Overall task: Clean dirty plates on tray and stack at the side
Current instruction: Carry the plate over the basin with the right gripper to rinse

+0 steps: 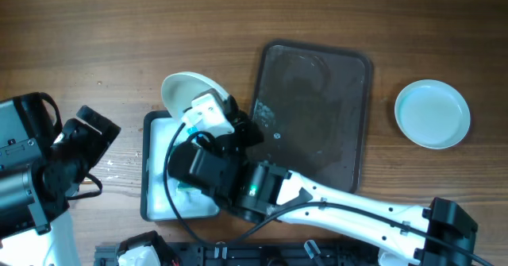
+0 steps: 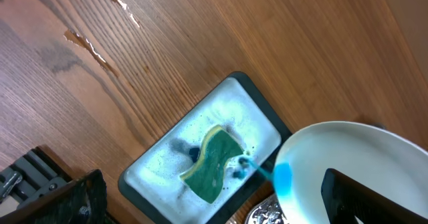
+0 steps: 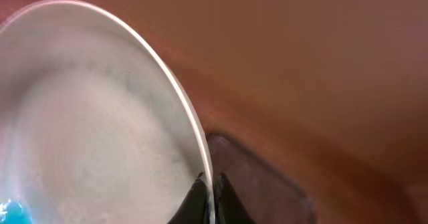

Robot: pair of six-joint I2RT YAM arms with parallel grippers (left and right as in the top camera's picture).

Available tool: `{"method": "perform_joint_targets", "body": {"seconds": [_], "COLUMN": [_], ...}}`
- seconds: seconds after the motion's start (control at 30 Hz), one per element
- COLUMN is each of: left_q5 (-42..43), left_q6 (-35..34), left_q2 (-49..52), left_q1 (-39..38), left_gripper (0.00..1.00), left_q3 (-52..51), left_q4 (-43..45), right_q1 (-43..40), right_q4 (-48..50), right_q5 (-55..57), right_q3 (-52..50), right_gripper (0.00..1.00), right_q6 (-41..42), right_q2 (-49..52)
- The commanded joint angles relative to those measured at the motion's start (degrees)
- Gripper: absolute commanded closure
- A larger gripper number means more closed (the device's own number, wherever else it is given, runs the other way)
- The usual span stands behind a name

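So, the white round ceramic plate [image 1: 184, 91] hangs tilted over the small dark soapy basin [image 1: 149, 167], with the right gripper [image 3: 208, 196] pinching its rim. A green sponge [image 2: 212, 162] lies below in the suds. The big dark rectangular tray [image 1: 317, 123] is just right, with a pale blue plate [image 1: 432, 113] well beyond. The left gripper [image 1: 97, 128] is off to the left, wide open.

My arms, black and white.
On my right arm [image 1: 349, 206]: white link, black joints, green light [image 1: 254, 188], looping black cable [image 1: 169, 167]; my right pincer [image 3: 209, 197] is dark-fingered; my left arm [image 1: 32, 171] is black and grey.
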Motion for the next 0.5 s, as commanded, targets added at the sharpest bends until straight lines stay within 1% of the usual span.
{"method": "perform_joint_targets", "body": {"seconds": [0.0, 0.1, 0.2, 0.3, 0.47], "left_q5": [0.1, 0.1, 0.1, 0.1, 0.1], "left_q6": [1.3, 1.3, 1.3, 1.3, 1.3], "left_q2": [-0.2, -0.2, -0.2, -0.2, -0.2], "left_q1": [0.5, 0.5, 0.5, 0.5, 0.5], "left_gripper": [0.0, 0.0, 0.0, 0.0, 0.0], "left_q3": [0.9, 0.9, 0.9, 0.9, 0.9], "left_q4": [-0.1, -0.1, -0.1, -0.1, -0.1], "right_q1": [2.0, 3.3, 4.9, 6.4, 7.5], "right_q4": [4.4, 10.0, 14.6, 17.4, 18.6], "right_q5": [10.0, 13.0, 13.4, 13.9, 14.5], "right_q3": [1.3, 1.3, 1.3, 1.3, 1.3], "right_gripper": [0.96, 0.96, 0.96, 0.96, 0.96], "right_q6": [-11.3, -17.5, -22.4, -24.7, -26.5], "right_q2": [-0.3, -0.3, -0.3, -0.3, -0.3]}}
